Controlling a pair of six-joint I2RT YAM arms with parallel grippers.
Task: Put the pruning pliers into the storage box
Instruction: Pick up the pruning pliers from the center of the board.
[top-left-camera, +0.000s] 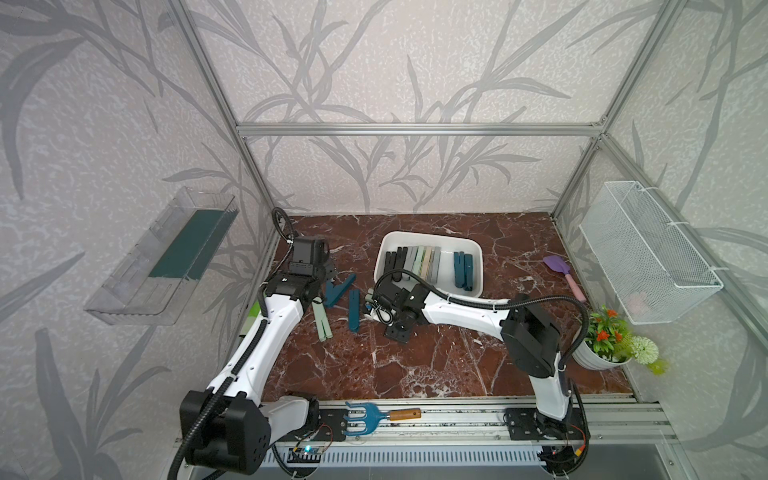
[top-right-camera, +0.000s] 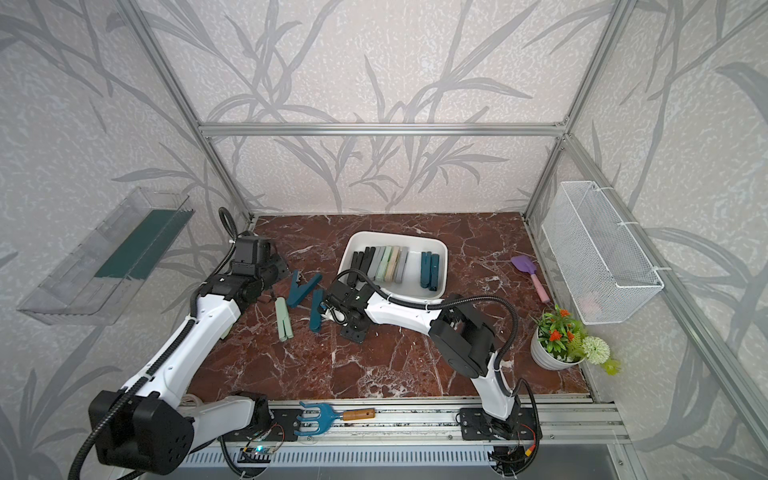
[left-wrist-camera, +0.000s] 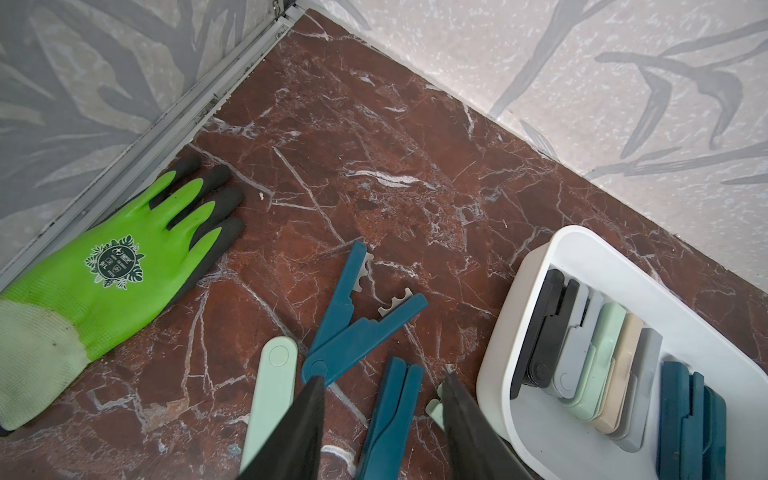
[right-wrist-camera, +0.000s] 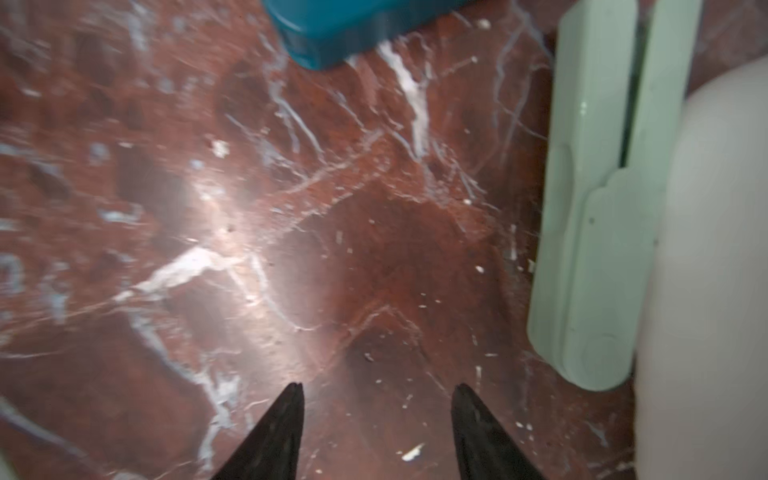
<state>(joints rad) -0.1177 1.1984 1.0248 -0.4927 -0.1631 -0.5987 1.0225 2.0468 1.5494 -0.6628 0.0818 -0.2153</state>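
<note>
At 9 o'clock on the marble tabletop (top-left-camera: 415, 365) (12 o'clock = back wall, top views): open teal pliers (top-left-camera: 338, 289), closed teal pliers (top-left-camera: 354, 311) and two mint pliers (top-left-camera: 322, 322) lie loose and flat, near one another, outside the tub.
Open teal pliers: spread in a V, with the notched blades showing in the left wrist view (left-wrist-camera: 357, 328).
Closed teal pliers: folded straight, at 3 o'clock of the mint pliers farther from the tub, in both top views.
Storage box (top-left-camera: 432, 237): white tub at about 11 o'clock, between table centre and back wall.
Box contents: a packed row of pliers (top-left-camera: 419, 266) in black, grey, mint, beige and grey. Two dark teal pliers (top-left-camera: 463, 270) lie apart at its 3 o'clock end.
Left gripper (left-wrist-camera: 382, 380): at 10 o'clock beside the open teal pliers. Its fingers are parted and grip nothing. The closed teal pliers show on the marble through the gap.
Right gripper (right-wrist-camera: 378, 386): low over bare marble between the closed teal pliers and the box's near corner. Its fingers stand well apart with nothing between them. The mint pliers (right-wrist-camera: 594, 208) beside the tub and a teal end are in its wrist view.
Glove (left-wrist-camera: 104, 270): green and black, flat against the 9 o'clock wall.
Spatula (top-left-camera: 563, 274): purple and pink, at 2 o'clock.
Potted plant (top-left-camera: 602, 340): at 4 o'clock.
Blue rake (top-left-camera: 374, 417): on the front rail at 7 o'clock.
Wire basket (top-left-camera: 648, 257): on the 3 o'clock wall.
Clear bin (top-left-camera: 166, 257): on the 9 o'clock wall.
</note>
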